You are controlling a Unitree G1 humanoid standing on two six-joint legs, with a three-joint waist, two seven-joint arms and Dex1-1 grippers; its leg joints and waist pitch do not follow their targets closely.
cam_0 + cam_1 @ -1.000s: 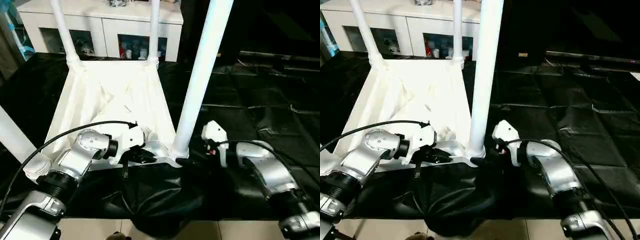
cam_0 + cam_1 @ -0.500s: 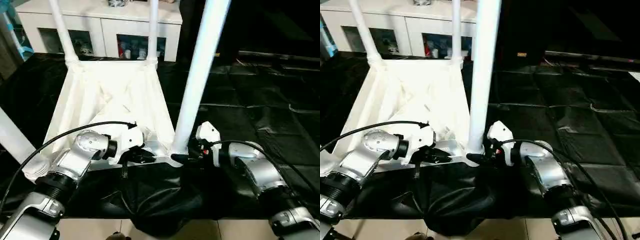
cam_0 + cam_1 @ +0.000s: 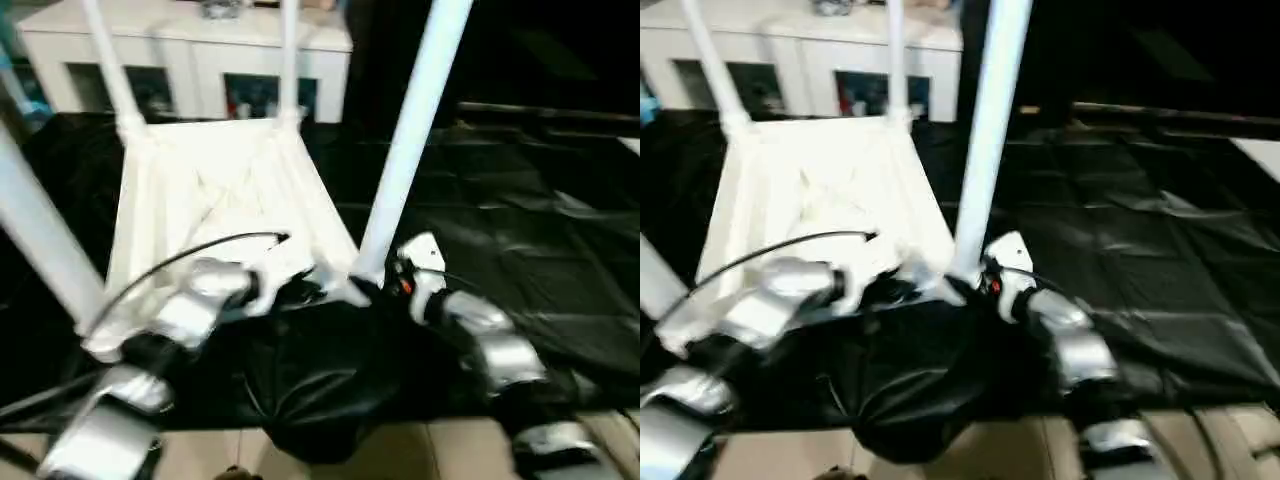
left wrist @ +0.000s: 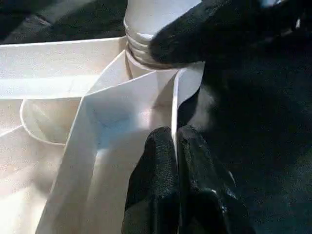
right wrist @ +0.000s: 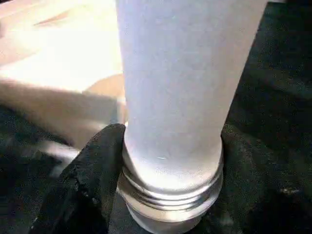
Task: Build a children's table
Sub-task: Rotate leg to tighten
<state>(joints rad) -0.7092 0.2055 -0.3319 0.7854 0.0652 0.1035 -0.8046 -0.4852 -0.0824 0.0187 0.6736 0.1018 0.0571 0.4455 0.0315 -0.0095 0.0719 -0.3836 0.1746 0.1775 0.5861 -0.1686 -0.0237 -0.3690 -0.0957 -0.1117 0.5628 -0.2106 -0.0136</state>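
Black sheeting [image 3: 520, 250] covers the work table; the tabletop [image 3: 215, 190] lies upside down on it. Left hand [image 4: 174, 146], fingers pressed together, pinches the tabletop's rim. Right hand [image 5: 170, 161] clasps the near leg [image 3: 410, 150] at its socket. Judged step: seating this leg; next, twist it tight.

The upturned tabletop [image 3: 215, 190] lies on a black sheet [image 3: 520, 240] covering a work table.

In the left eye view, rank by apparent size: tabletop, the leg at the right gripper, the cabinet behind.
1. Tabletop, largest.
2. Leg and cabinet: too close to rank; the leg stands nearer and runs off the picture's top.
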